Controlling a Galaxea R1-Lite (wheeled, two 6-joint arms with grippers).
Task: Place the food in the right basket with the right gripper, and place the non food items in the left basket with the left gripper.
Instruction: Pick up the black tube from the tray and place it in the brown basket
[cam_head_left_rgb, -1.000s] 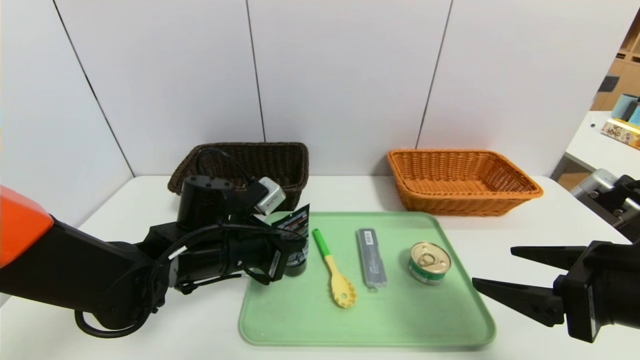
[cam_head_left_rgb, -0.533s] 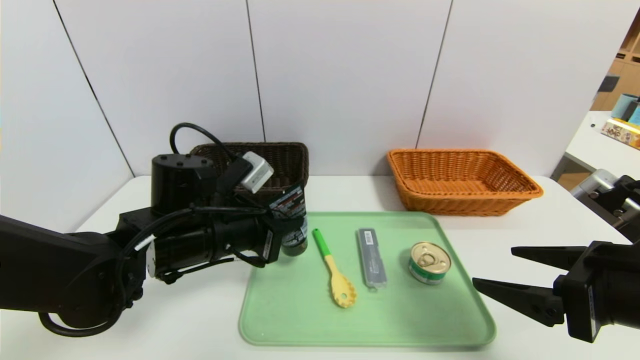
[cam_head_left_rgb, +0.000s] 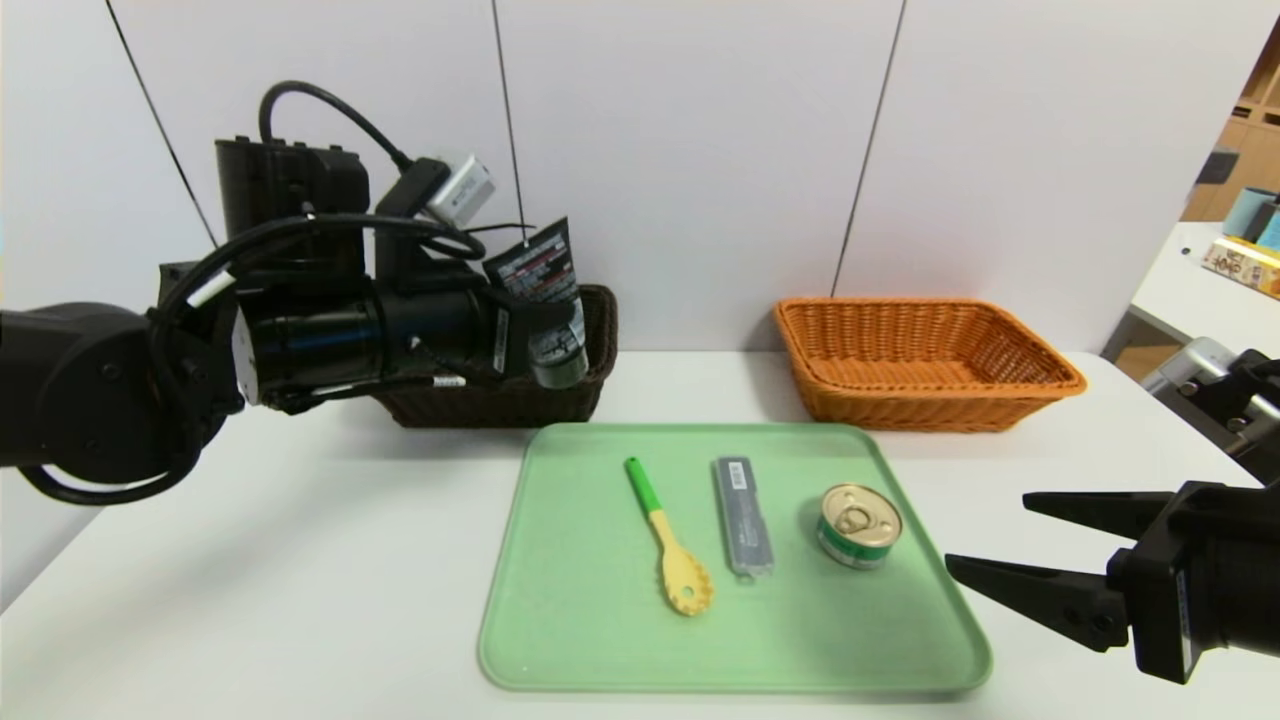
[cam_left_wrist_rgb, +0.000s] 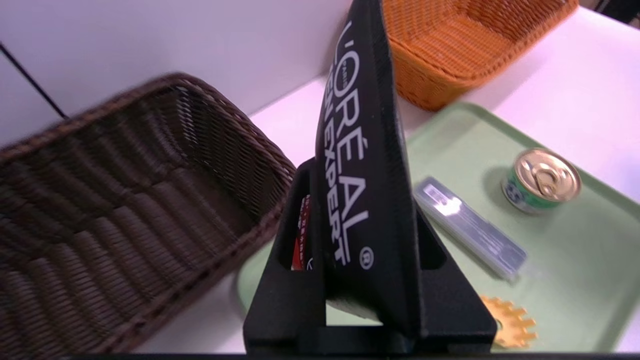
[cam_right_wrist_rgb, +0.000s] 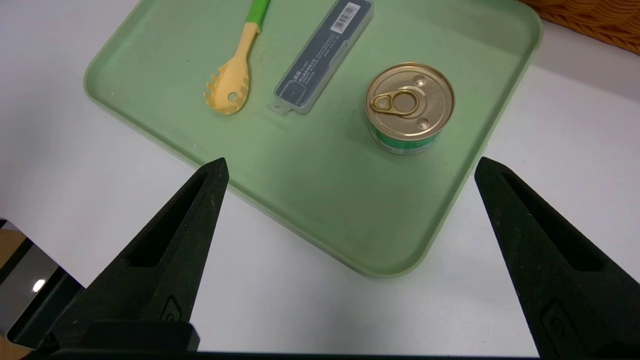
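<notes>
The left gripper (cam_head_left_rgb: 540, 318) grips the L'Oréal tube (cam_head_left_rgb: 553, 350) beside the dark basket's (cam_head_left_rgb: 490, 405) near right rim; released there, it could drop outside. The right gripper (cam_right_wrist_rgb: 351, 167) waits wide open near the tray (cam_right_wrist_rgb: 382, 274).

Two baskets (cam_head_left_rgb: 890, 400) (cam_head_left_rgb: 500, 408), one tray (cam_head_left_rgb: 600, 640), tube (cam_head_left_rgb: 545, 290), spoon (cam_head_left_rgb: 686, 580), slim case (cam_head_left_rgb: 744, 520), can (cam_head_left_rgb: 858, 525).

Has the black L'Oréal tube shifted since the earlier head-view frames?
Yes. The tube has risen off the green tray and away toward the dark brown basket, held in the left gripper.
</notes>
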